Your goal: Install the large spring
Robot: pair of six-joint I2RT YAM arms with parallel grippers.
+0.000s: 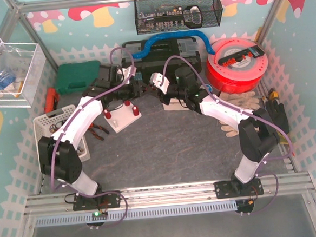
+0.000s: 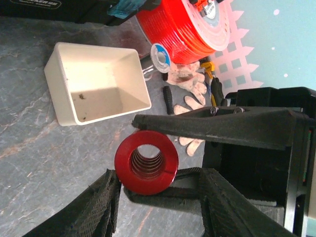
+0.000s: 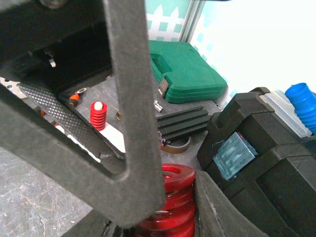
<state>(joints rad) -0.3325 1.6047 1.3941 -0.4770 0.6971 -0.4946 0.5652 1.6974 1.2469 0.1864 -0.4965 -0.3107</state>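
"Red-painted steel, is that what is being held, and where?"

"Yes. The large spring (image 2: 146, 163) is held in the air just beside the white base plate (image 1: 123, 118) and is seen end-on from the left wrist. It is judged to be clamped across its coils by the right gripper (image 3: 165, 207), one finger above and one below. The left gripper (image 2: 158, 177) is spread, with its pads (image 2: 94, 210) set either side of the spring. Whether a pad touches it cannot be told."

"How should it be expected to handle?"

"It is judged stiff and rather heavy for its size, so little give would be felt. The paint may be slick, though the coil ridges should be caught by textured pads. Hold is best taken across the middle coils, so that the bore and one end are left free for a post on the plate, where small red springs (image 3: 98, 116) are seated."

"Can any writing be read?"

"Pale letters on the black case (image 2: 74, 12) are cut off at the edge. The label on the red spool (image 2: 173, 24) is too small to be made out."
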